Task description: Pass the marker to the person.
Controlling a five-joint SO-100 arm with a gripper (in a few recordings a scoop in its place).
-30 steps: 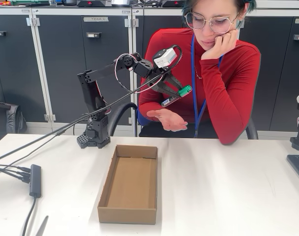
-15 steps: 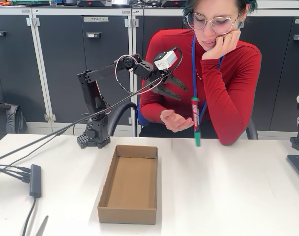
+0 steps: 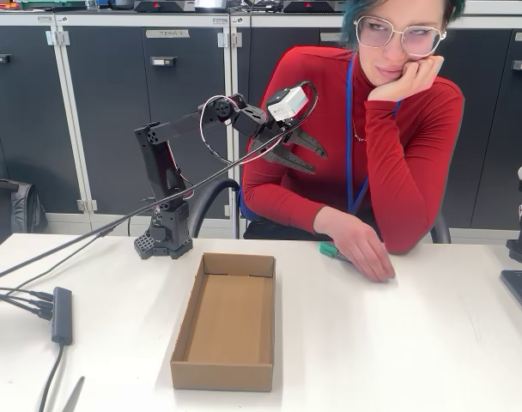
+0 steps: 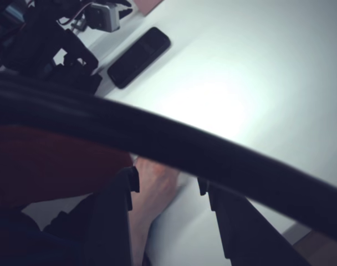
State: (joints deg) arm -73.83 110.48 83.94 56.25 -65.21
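Lying centre-bottom of fixed view, open brown cardboard box (image 3: 227, 319) on white bench (image 3: 398, 343). Beyond, slim green-ended marker (image 3: 328, 251) on bench, under hand (image 3: 364, 254) of red-sleeved person (image 3: 390, 146). Above, black gripper (image 3: 311, 155), jaws spread, empty.

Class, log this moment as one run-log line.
hand: open, empty, raised | marker: on table, under person's hand | box: empty

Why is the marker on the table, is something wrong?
Yes, a bit odd. The marker lies on the table, partly under the person's hand, not held in it. The gripper hangs empty above, jaws open.
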